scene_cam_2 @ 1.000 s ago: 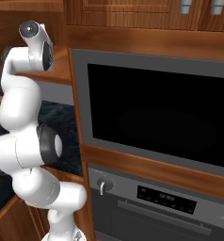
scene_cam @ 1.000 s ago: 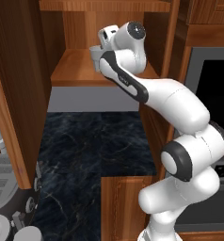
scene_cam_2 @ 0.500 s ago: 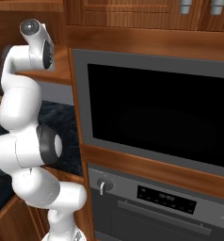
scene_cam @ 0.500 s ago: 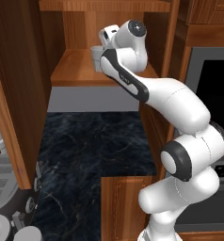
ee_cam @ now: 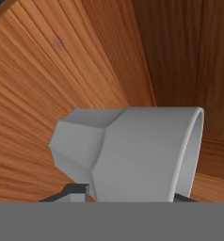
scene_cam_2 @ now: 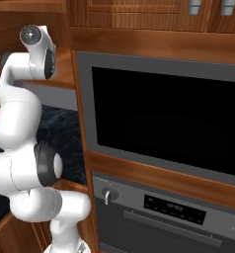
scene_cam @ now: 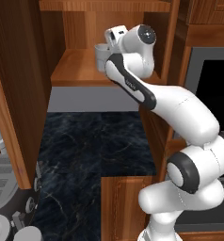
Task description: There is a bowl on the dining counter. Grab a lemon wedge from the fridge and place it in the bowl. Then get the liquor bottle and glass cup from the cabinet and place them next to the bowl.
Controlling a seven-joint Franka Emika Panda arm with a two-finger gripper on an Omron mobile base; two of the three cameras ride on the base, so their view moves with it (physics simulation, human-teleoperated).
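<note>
A white robot arm reaches up into an open brown wooden cabinet (scene_cam: 81, 28), its hand at the glass cup (ee_cam: 132, 150) on the cabinet's shelf (scene_cam: 78, 70). In the left base view the cup (scene_cam: 101, 55) is a small pale grey tumbler standing upright on the wooden shelf, partly hidden behind the arm's wrist. In the hand view, which is rolled sideways, the cup appears very close: a smooth, opaque grey-white body, faceted and narrower toward its base, with a thin rounded rim at the wider mouth and no handle. The end effector (ee_cam: 128, 194) sits around the cup, a dark fingertip (ee_cam: 69, 191) showing on either side of its wall, pinching it. Below the shelf lies a black marble-look countertop (scene_cam: 85, 146) with faint white veining.
</note>
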